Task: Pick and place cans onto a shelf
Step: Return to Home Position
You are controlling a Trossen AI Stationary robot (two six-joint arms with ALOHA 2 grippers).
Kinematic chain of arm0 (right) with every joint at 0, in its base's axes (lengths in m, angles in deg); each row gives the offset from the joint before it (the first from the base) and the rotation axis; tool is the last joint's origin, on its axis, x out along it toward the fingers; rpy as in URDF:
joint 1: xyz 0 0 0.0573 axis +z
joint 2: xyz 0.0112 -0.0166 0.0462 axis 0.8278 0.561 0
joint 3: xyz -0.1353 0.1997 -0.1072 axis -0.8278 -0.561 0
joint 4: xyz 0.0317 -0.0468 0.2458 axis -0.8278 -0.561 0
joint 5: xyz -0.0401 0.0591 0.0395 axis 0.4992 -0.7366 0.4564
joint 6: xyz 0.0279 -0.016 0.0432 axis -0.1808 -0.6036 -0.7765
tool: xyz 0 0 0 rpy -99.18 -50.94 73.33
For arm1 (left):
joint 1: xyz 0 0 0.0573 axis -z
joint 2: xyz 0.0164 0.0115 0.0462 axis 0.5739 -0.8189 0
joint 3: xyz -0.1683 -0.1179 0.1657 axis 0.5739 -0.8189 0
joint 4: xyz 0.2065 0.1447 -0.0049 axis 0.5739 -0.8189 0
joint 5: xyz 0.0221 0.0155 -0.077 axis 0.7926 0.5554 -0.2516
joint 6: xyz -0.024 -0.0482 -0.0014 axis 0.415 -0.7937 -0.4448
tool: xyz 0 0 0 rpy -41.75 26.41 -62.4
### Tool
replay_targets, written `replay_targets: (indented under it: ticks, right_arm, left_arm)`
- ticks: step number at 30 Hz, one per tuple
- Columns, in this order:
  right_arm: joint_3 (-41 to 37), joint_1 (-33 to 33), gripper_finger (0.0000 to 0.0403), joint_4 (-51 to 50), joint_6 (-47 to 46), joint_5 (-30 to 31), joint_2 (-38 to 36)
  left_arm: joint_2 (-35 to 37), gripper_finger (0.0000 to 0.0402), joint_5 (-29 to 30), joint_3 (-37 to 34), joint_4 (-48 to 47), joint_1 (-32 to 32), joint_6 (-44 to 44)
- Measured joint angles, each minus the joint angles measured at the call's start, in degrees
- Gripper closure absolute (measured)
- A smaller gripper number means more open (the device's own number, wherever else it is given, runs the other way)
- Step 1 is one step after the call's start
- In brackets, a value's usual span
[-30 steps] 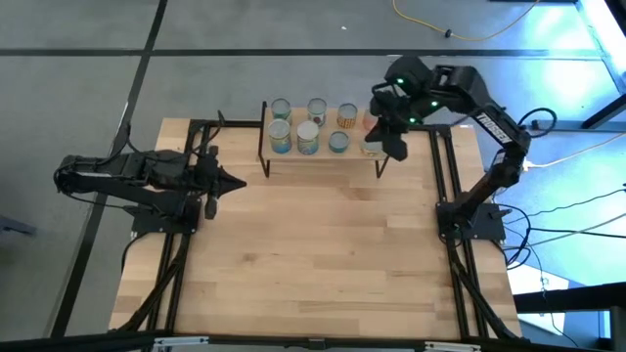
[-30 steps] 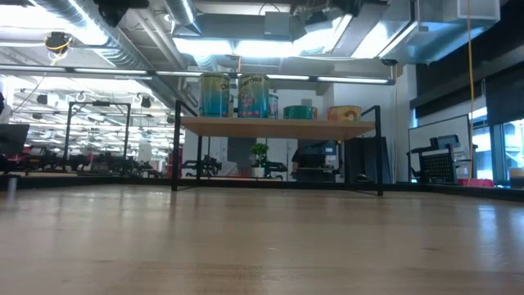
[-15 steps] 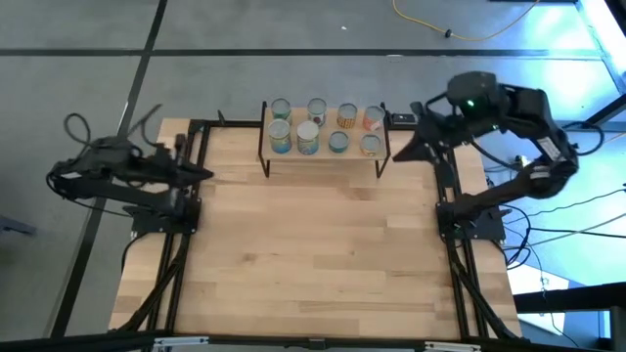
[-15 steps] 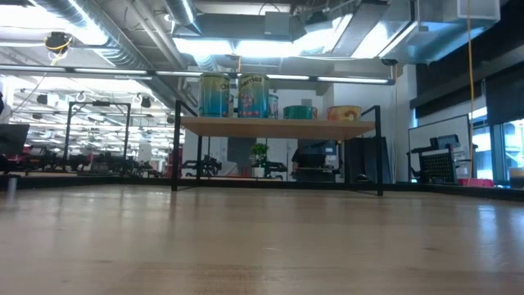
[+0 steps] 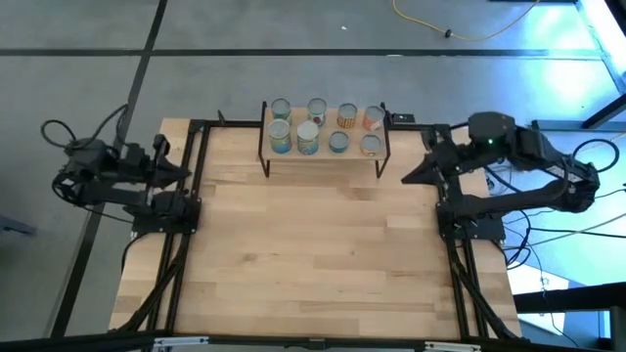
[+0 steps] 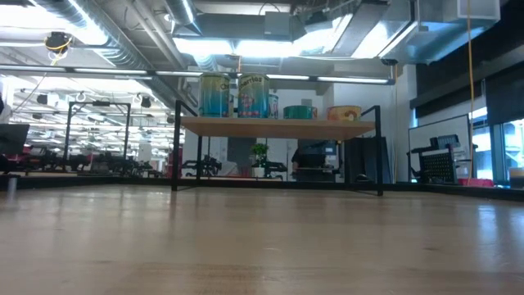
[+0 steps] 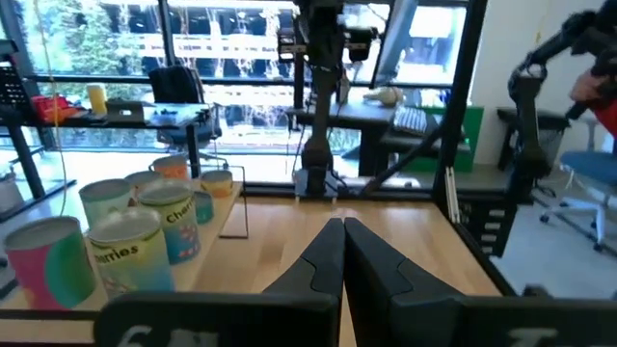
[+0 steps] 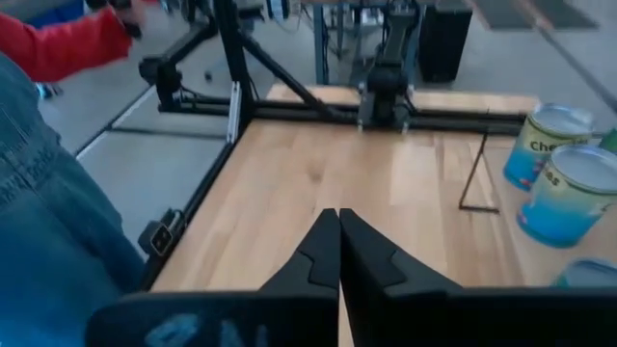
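The shelf stands on its black legs at the table's far edge; it also shows in the low view. Several cans stand upright on its board in two rows, blue/teal and orange ones. Some show in the left wrist view and the right wrist view. My left gripper is shut and empty at the table's left edge, its fingertips pointing across the table. My right gripper is shut and empty near the right edge, off the shelf's right end, fingertips over bare wood.
Black frame rails run along the table's left side and its right side. The wide tabletop lies in front of the shelf. A person in blue denim with a red sleeve stands beside the table.
My right gripper has drawn back from over the shelf's right end toward the table's right edge and a little nearer, uncovering the two cans there. My left gripper has pulled back toward the table's left edge. The cans have stayed in place.
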Motion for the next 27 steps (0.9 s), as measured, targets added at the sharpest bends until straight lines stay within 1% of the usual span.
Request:
replay_targets:
  ticks: [4,8,10,11,13,16,19,22,24,27]
  right_arm:
    - [-8.36,0.42,0.0400,6.89,-2.68,0.00,-5.95]
    - [-14.74,0.42,0.0399,10.86,-5.32,0.03,-10.23]
    - [-17.34,0.42,0.0399,12.69,-6.24,-0.01,-12.19]
    - [-18.52,0.42,0.0399,14.09,-6.23,0.00,-13.07]
    - [-20.99,0.42,0.0399,16.21,-6.25,-0.15,-14.94]
    - [-25.18,0.42,0.0398,19.78,-6.57,-0.51,-17.43]
    - [-29.80,0.42,0.0398,23.48,-8.81,-2.18,-19.33]
    - [-34.56,0.45,0.0398,27.92,-9.07,-4.55,-20.38]
    - [-37.76,0.62,0.0398,31.15,-9.06,-5.01,-20.82]
    - [-42.62,1.05,0.0397,35.83,-9.12,-4.93,-20.99]
  left_arm:
    - [2.03,0.0401,-2.43,-4.59,1.14,0.00,1.63]
    - [6.69,0.0401,-2.63,-10.22,4.86,0.00,1.93]
    - [6.37,0.0401,-2.67,-12.15,6.67,0.00,1.94]
    - [6.35,0.0401,-2.85,-12.43,5.45,0.01,1.95]
    - [6.46,0.0401,-4.34,-13.08,7.09,0.01,2.14]
    - [6.46,0.0401,-5.19,-16.77,8.45,0.04,1.94]
    - [6.59,0.0401,-8.35,-18.74,14.94,0.04,2.69]
    - [6.45,0.0401,-10.67,-22.88,19.14,0.04,2.95]
    - [6.51,0.0401,-12.25,-24.69,24.20,0.07,3.02]
    - [6.49,0.0401,-12.17,-28.18,26.88,0.04,2.52]
